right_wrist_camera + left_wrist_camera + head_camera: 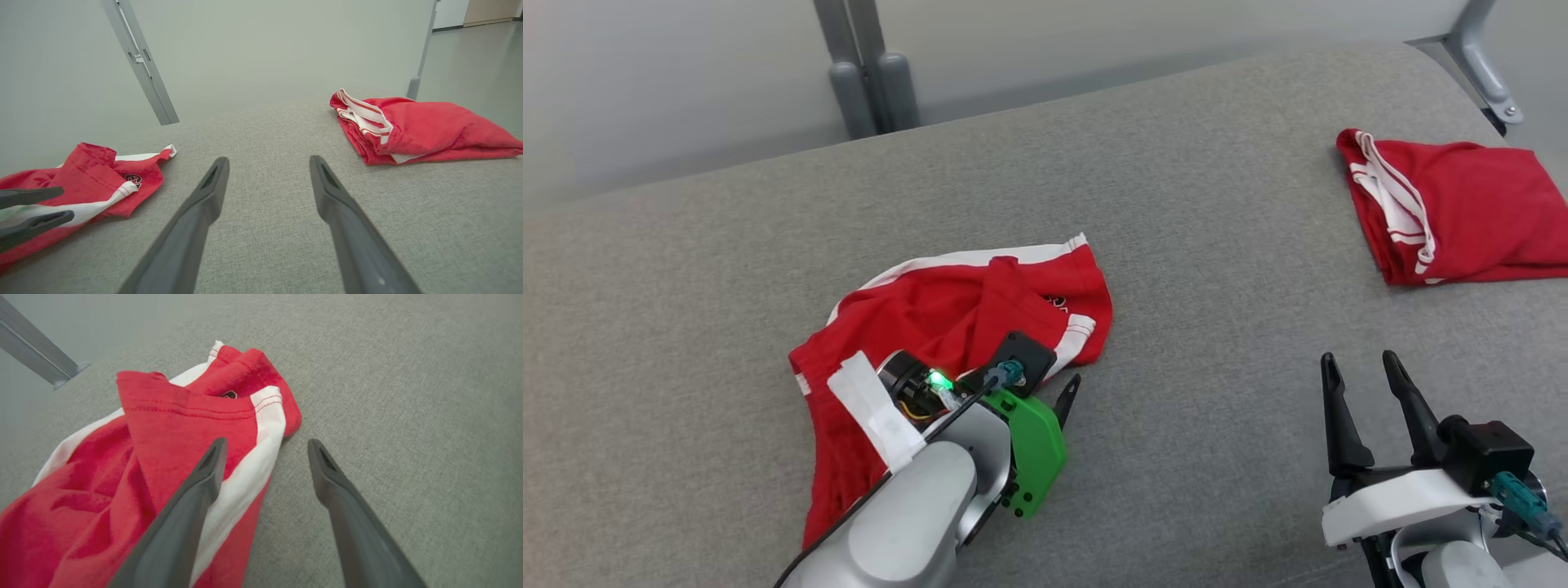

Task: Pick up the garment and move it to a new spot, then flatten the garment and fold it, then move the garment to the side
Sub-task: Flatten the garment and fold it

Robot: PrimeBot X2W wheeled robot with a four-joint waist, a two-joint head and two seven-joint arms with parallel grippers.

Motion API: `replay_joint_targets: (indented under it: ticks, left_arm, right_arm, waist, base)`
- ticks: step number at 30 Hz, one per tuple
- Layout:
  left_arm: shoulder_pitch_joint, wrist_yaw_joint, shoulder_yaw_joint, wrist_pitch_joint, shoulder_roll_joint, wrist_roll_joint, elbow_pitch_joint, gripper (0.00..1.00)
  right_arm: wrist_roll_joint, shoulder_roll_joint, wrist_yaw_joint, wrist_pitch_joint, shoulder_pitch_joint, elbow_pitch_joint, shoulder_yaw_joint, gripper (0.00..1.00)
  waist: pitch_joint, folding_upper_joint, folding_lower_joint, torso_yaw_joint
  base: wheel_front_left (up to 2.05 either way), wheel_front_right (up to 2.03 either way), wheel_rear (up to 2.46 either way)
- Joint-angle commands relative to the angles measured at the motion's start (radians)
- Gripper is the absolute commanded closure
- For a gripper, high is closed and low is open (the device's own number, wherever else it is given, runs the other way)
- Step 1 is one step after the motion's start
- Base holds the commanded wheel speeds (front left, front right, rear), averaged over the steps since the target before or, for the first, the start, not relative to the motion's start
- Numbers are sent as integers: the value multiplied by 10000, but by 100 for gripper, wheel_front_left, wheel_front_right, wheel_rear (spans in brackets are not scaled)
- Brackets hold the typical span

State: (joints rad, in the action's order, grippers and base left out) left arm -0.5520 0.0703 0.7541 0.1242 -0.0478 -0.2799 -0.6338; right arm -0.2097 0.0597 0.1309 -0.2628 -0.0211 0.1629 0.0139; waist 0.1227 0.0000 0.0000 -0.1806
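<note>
On the grey fabric surface point(1192, 188), a crumpled red garment point(931, 318) with white stripes lies left of centre. The left gripper point(267, 445) hangs over its right edge, jaws spread and empty, one finger above a white stripe. The right gripper point(1360, 363) hovers over bare fabric, also spread and empty. A folded red garment point(1462, 212) lies far right.

The garment point(947, 306) is red with broad white side stripes, red stitching at the hems and a small dark emblem point(229, 394) near one leg opening; it lies crumpled and bunched, not flat, one hemmed panel folded up over the rest. It rests on the grey fabric surface point(1176, 245), left of middle in the head view, trailing toward the near edge.
</note>
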Motion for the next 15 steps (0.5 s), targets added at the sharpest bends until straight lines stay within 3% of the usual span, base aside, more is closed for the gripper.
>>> replay_joint_targets:
  ticks: [1,3,6,7,10,11,12,15]
  left_arm:
    - [-230,18,70,41,-53,-85,-253,0]
    - [-323,-66,112,97,-72,-25,-616,0]
    - [-467,-279,181,19,-148,158,-1140,24]
    - [-479,-281,196,-4,-140,112,-1328,42]
    - [-566,-251,284,-68,-131,144,-1763,70]
    - [-565,-198,294,-99,-125,66,-1911,93]
    - [-583,-179,293,-169,-118,22,-1980,100]
    - [-587,-112,241,-480,-78,-166,-1975,100]
  right_arm:
    - [-36,-20,-3,-25,-52,48,8,0]
    - [-42,-36,-3,-25,-58,75,27,0]
    - [-44,-52,-3,-25,-85,82,57,0]
    - [-44,-54,-3,-25,-105,81,60,0]
    - [-35,-57,-3,-25,-100,84,94,0]
    - [-17,-61,-3,-25,-99,80,97,0]
    - [1,-64,-3,-25,-96,80,96,0]
    - [33,-62,-3,-25,-21,72,146,0]
  waist:
    - [196,0,0,-475]
    - [167,0,0,-568]
    - [134,0,0,-637]
    - [125,0,0,-652]
    - [90,0,0,-640]
    - [75,0,0,-631]
    - [60,0,0,-626]
    - [-19,0,0,-569]
  base:
    - [0,0,0]
    - [0,0,0]
    - [0,0,0]
    - [0,0,0]
    - [0,0,0]
    - [0,0,0]
    - [0,0,0]
    - [0,0,0]
